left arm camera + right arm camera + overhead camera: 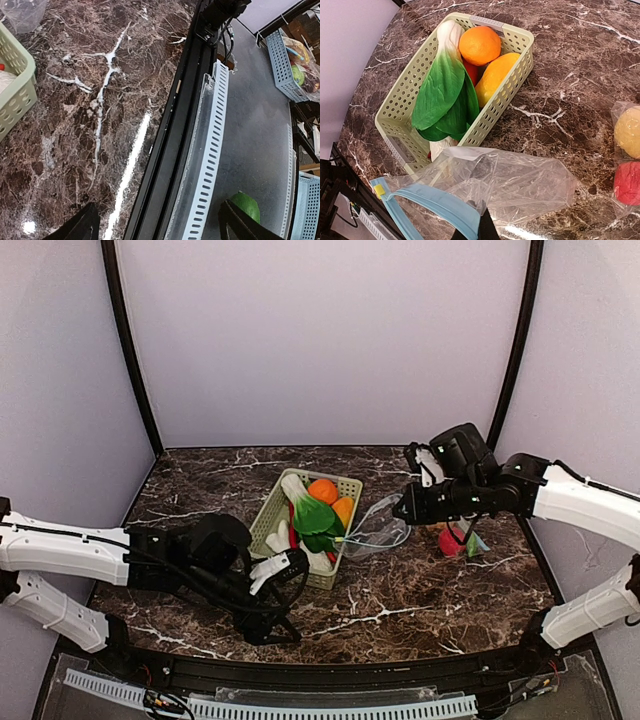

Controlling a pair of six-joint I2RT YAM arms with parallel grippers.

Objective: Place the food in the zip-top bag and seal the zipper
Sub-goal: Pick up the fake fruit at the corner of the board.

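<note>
I look down on one dark marble table point(420, 590) carrying one pale green lattice basket point(400, 105), which holds the food. One clear zip-top bag point(520, 185) lies just beside the basket, its blue zipper edge point(432, 200) pinched in my right end effector point(476, 225). The film looks thin, floppy and slippery, so I would hold it by that stiffer rim. My left end effector point(280, 566) hangs near the basket's near end, fingers apart, empty. In the basket there is one leafy green point(442, 90), probably soft and best taken at its white stalk. One mango point(495, 75) and one orange point(480, 45) look light, smooth and apt to roll, so I would grip across the middle. Some red pieces point(471, 70) and two white pieces point(441, 148) are partly hidden.
</note>
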